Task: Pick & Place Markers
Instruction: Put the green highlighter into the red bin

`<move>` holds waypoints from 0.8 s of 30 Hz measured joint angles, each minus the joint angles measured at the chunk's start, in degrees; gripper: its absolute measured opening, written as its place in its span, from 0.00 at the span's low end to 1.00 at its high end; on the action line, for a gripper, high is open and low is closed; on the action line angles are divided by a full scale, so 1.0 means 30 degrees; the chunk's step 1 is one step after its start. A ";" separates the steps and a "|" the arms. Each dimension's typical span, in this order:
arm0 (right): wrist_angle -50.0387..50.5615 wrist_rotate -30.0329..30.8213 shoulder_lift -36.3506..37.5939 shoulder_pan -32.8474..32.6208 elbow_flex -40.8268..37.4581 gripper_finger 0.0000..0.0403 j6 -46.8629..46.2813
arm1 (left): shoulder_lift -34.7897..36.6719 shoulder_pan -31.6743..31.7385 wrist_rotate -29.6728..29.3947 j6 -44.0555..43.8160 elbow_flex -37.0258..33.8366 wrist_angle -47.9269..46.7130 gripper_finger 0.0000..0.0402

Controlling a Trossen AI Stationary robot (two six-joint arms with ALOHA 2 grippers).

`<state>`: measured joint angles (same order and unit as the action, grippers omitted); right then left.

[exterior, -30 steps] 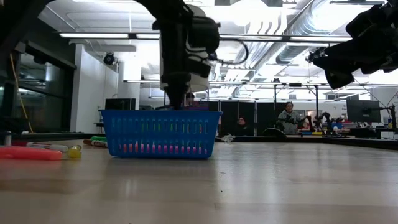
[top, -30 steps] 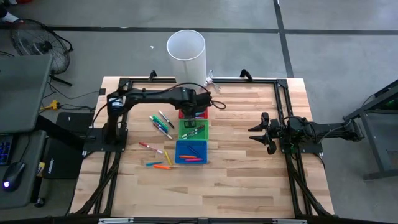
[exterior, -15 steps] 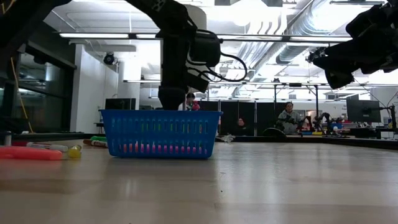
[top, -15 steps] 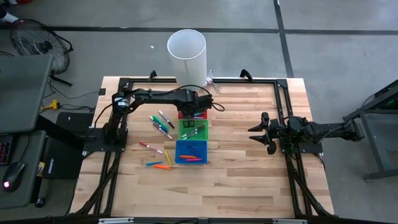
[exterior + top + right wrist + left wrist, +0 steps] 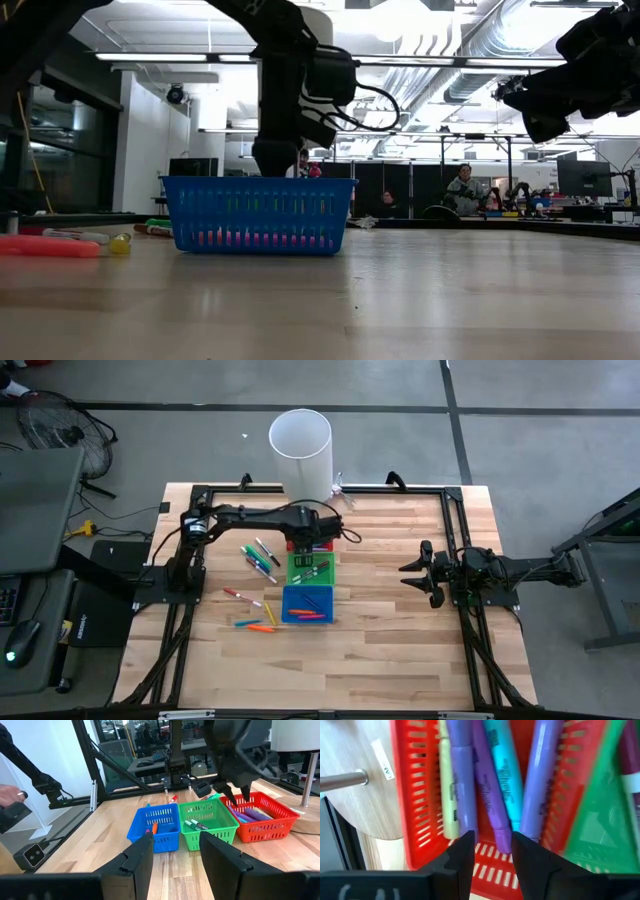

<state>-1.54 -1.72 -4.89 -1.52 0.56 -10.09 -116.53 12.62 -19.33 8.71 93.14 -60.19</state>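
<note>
Wood table [image 5: 390,630]: red bin [image 5: 261,822] w/ purple markers [image 5: 495,800]; left pincer [image 5: 491,851] above, apart, empty.

The high view looks straight down on the whole table [image 5: 400,660], with the three bins at frame centre. The low view sits at tabletop level, close to the blue bin [image 5: 259,214], facing the room behind. The left wrist view hangs right over the red bin [image 5: 415,795], seemingly very near; the right wrist view looks across at all three bins from farther off.

Grey concrete floor [image 5: 540,450] around the wooden table [image 5: 390,650], a fan [image 5: 50,425] at one corner
</note>
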 joint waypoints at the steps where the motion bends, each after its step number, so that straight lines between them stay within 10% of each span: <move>1: 0.0000 -0.0003 0.0000 -0.0003 0.0000 0.37 0.0000 | 0.0001 -0.0143 -0.0039 -0.0023 0.0000 -0.0043 0.31; 24: 0.0000 0.0000 0.0007 -0.0005 0.0000 0.37 0.0000 | 0.4404 -0.2497 0.0756 -0.2047 -0.3577 -0.0855 0.31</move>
<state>-1.54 -1.72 -4.86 -1.54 0.56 -10.09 -103.32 5.13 -17.06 2.57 82.41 -62.76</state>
